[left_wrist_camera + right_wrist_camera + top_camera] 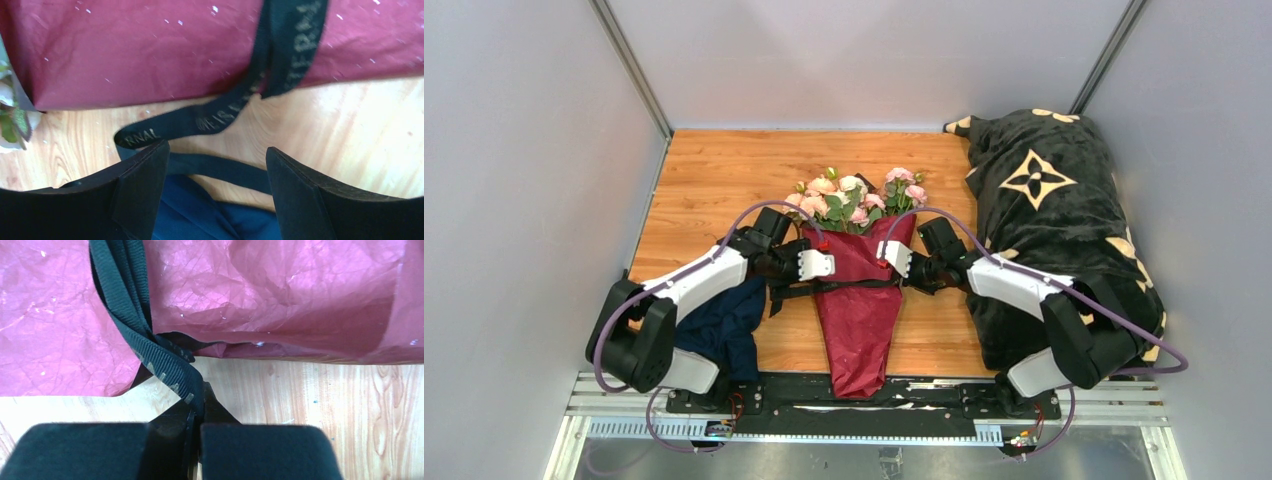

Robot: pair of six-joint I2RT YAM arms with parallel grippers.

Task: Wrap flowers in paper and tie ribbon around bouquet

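Observation:
The bouquet lies on the wooden table, its pink flowers (pixel 854 198) at the far end and the burgundy paper (pixel 859 315) cone pointing toward me. The black ribbon (pixel 849 285) crosses the cone's middle. Beside the cone's left edge, my left gripper (pixel 802 278) is open. In the left wrist view it (pixel 216 150) hangs over loose ribbon (pixel 200 120) strands and clamps nothing. At the cone's right edge, my right gripper (pixel 911 275) is shut. The right wrist view shows it (pixel 197 415) pinching the ribbon (pixel 165 360) where it comes off the paper (pixel 280 295).
A navy blue cloth (pixel 729 325) lies under the left arm and shows below the left fingers (pixel 200 220). A black blanket with cream flowers (pixel 1054 220) fills the table's right side. Grey walls enclose the table on three sides.

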